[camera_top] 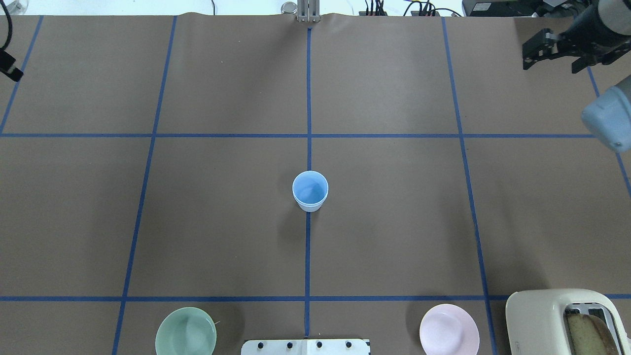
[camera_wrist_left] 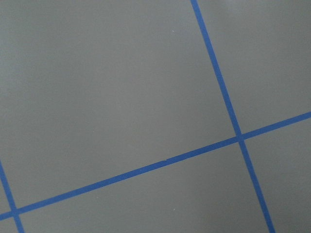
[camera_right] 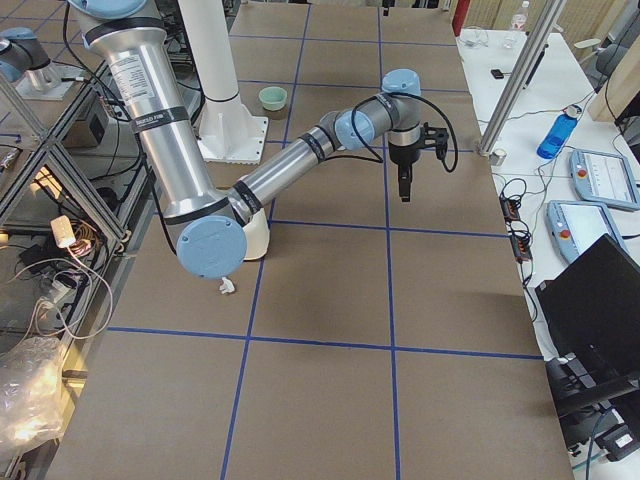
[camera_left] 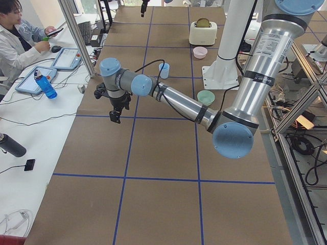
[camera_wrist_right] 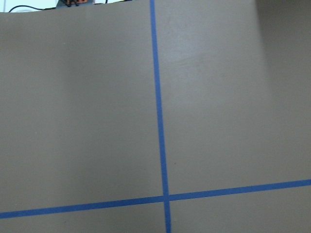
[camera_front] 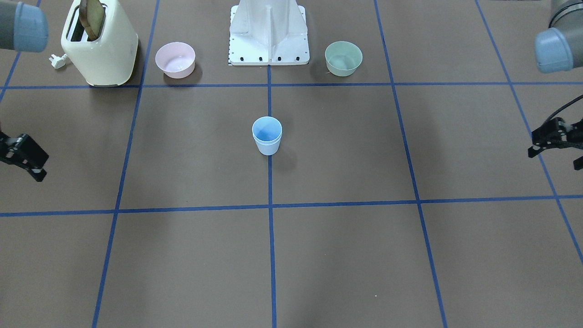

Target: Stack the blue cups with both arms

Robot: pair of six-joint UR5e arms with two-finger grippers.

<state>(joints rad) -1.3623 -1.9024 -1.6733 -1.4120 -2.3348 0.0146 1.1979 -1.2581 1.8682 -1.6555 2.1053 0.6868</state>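
Note:
The blue cups [camera_front: 267,135] stand upright at the table's centre on the blue tape line. They look like one tumbler nested in the other, with a stepped double rim. They also show in the overhead view [camera_top: 310,191] and the exterior left view [camera_left: 164,70]. My left gripper [camera_front: 555,159] hangs open and empty far off at the table's side, only partly in the overhead view [camera_top: 11,69]. My right gripper [camera_top: 551,64] is open and empty at the opposite far side, and also shows in the front-facing view [camera_front: 20,166]. Both wrist views show only bare brown table and tape lines.
Near the robot's white base mount [camera_front: 268,32] stand a mint-green bowl [camera_front: 343,58], a pink bowl [camera_front: 175,59] and a cream toaster [camera_front: 100,45] holding a slice of bread. An operator [camera_left: 15,41] sits at a side desk with a blue bottle [camera_left: 46,84].

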